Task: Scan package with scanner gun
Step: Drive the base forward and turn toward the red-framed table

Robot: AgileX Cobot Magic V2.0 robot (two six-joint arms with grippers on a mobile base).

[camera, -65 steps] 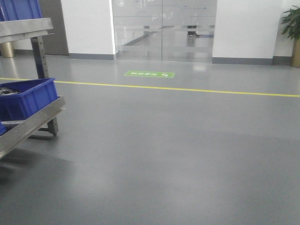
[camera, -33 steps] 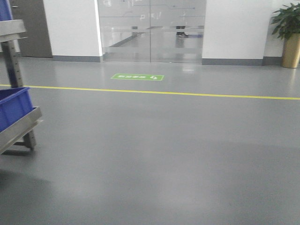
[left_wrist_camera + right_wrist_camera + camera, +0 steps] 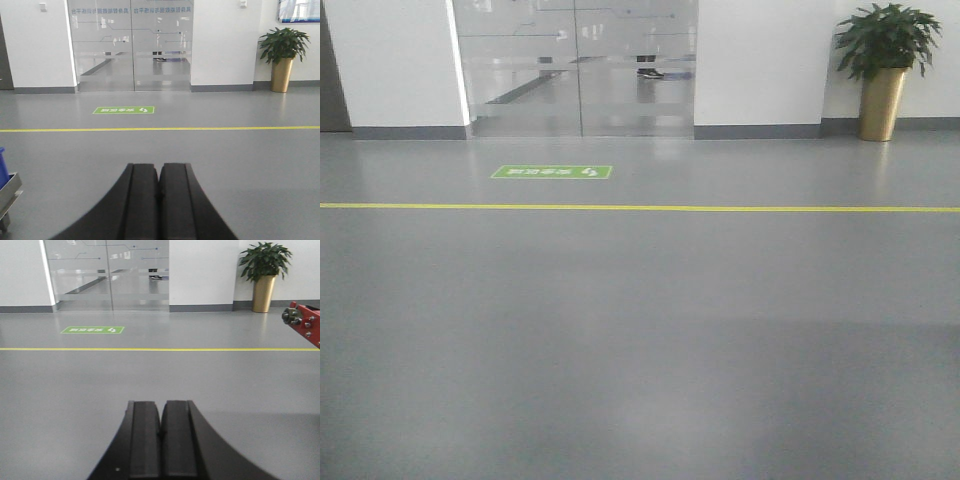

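The package and the scanner gun are out of view in every frame. My left gripper (image 3: 159, 167) juts into the bottom of the left wrist view, its two black fingers pressed together with nothing between them, over bare grey floor. In the right wrist view my right gripper (image 3: 161, 404) stands the same way, shut and empty, pointing toward the glass doors. Neither gripper shows in the front view.
Grey floor runs to a yellow line (image 3: 640, 208) and a green floor sign (image 3: 552, 172) before glass doors (image 3: 575, 70). A potted plant (image 3: 883, 60) stands at the back right. A blue bin on a metal rack (image 3: 4, 182) shows at left. Red hardware (image 3: 303, 322) enters at right.
The front view has swung to the right: the metal rack with blue bins has left the frame at left, and the potted plant has come further in at right.
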